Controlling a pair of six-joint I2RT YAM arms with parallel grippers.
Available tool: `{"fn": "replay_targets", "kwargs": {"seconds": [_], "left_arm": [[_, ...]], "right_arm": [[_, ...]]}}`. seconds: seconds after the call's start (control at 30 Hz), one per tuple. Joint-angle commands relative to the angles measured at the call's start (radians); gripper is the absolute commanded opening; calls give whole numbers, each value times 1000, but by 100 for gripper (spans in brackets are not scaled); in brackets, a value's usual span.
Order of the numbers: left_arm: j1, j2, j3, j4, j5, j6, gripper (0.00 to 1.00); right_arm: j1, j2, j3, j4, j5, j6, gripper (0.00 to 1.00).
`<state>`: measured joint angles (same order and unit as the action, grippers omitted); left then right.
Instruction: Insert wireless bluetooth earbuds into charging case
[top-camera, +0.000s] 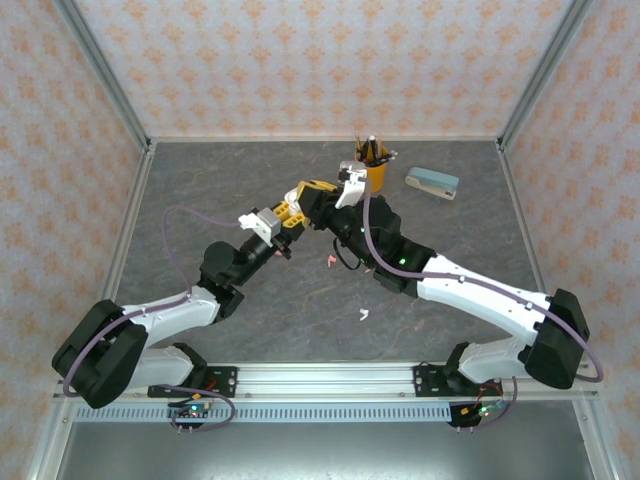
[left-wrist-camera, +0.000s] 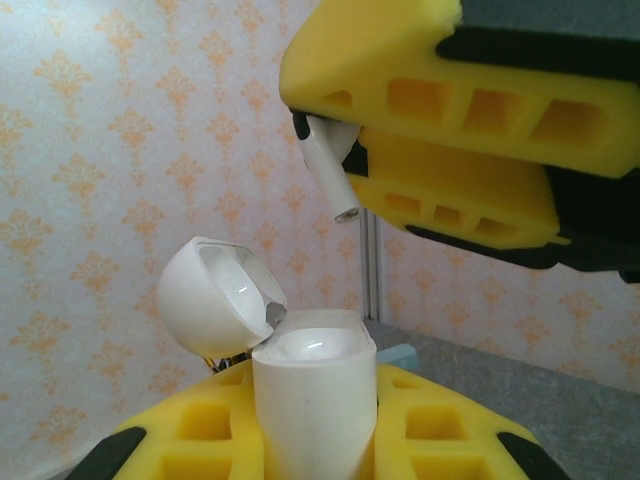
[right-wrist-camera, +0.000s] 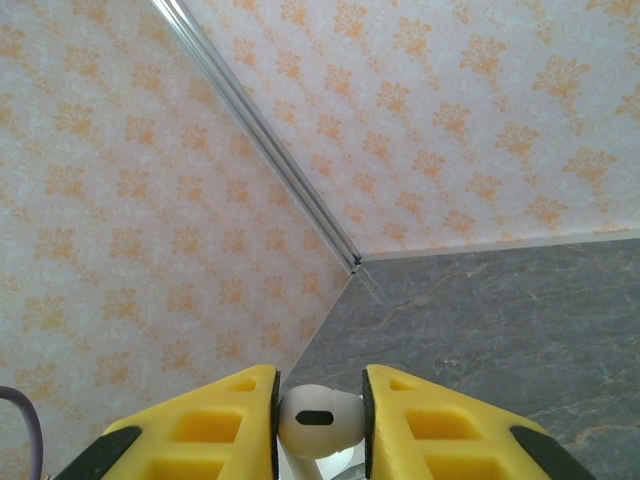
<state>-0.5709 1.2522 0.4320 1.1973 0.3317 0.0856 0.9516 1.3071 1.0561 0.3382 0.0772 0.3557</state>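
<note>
gripping a white charging case (left-wrist-camera: 315, 390) upright by its body, left jaws clamped narrow, lid (left-wrist-camera: 215, 295) hinged open. right jaws pinch the held white earbud (left-wrist-camera: 331, 170) just above the case mouth, stem down, apart from it. on the worktop (top-camera: 200, 180), nearer: a pink earbud (top-camera: 331, 262), then a loose white earbud (top-camera: 364, 315). at the back centre, a pencil cup (top-camera: 376, 170).

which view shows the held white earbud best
Left wrist: the white earbud shows its whole stem, pinched in the right end effector. Right wrist shows its rounded head; top external, too small to tell.
</note>
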Motion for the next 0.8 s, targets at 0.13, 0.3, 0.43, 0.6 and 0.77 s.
{"fn": "replay_targets", "kwargs": {"seconds": [0.13,0.3,0.43,0.6,0.77], "left_arm": [[-16,9,39,73,-22,-13,0],[-18,10,40,73,-24,-15,0],[-18,10,42,71,-28,-15,0],[-18,10,44,70,-30,-16,0],[-20,9,45,69,-31,-18,0]], "right_arm": [[-5,22,-27,100,-20,41,24],[-7,34,-36,113,-22,54,24],[-6,34,-46,117,-30,63,23],[-5,35,-61,129,-33,78,23],[-5,40,-66,130,-31,78,23]]}}
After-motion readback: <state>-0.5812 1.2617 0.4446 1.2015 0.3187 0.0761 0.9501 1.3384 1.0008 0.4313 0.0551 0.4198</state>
